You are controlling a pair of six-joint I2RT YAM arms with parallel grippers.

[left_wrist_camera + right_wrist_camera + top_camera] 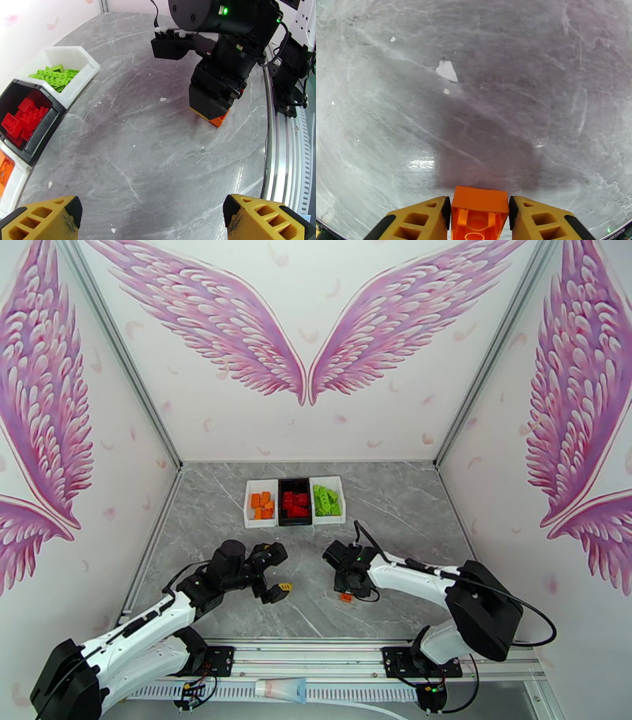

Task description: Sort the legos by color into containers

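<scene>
Lying on the bench [411,508], the containers [294,480] sit well ahead of both claws; the left claw [152,221] gapes wide, empty; the right claw [210,110] pinches the orange lego [480,201] squarely between its fingers; best lift straight up before carrying it ahead-left to the orange-filled white container [249,512].

Containers [248,505] in row: orange legos [261,505] left, red legos [295,504] middle (black tray [294,480]), green legos [325,500] right; lone orange brick [345,598] apart.

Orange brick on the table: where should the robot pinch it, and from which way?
By its two flat side walls, coming straight down from above. The orange brick lies on the table, so only its top and sides are free, and the sides are straight and parallel. The right arm's fingers sit one on each side, which looks like a good hold.
</scene>
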